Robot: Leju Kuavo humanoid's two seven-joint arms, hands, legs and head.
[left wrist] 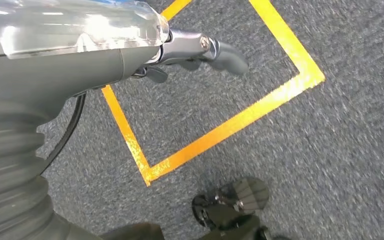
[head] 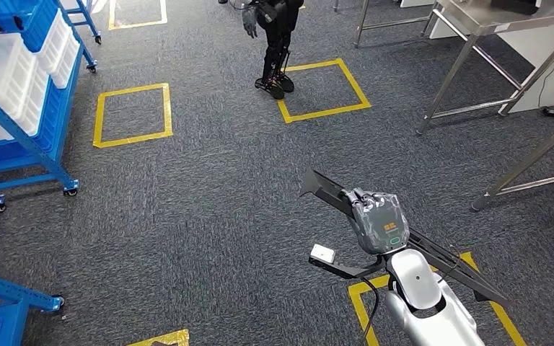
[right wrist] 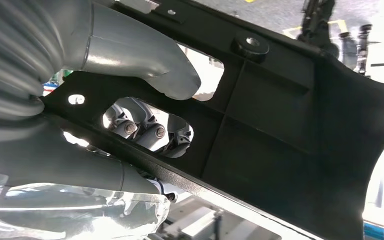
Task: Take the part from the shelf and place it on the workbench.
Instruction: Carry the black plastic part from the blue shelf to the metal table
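- The part [head: 433, 256] is a long, flat, black plastic panel with ribs, cut-out openings and a round boss; it is carried in the air over the grey carpet [head: 209, 216], clear of both shelf and workbench.
- The right hand [head: 377, 220] grasps the part: in the right wrist view its thick grey thumb [right wrist: 145, 65] presses one face and the darker fingers [right wrist: 150, 131] show through an oval cut-out.
- The left hand [left wrist: 200, 52] hangs over the carpet holding nothing; its fingers look open and nearly straight.
- Yellow tape squares [head: 323, 89] mark the coarse carpet.
- A blue metal shelf [head: 29, 108] on castors holds white and blue plastic bins.
- The steel-legged workbench [head: 476, 50] stands at the far right.
- Another dark humanoid robot [head: 274, 43] stands by a tape square.
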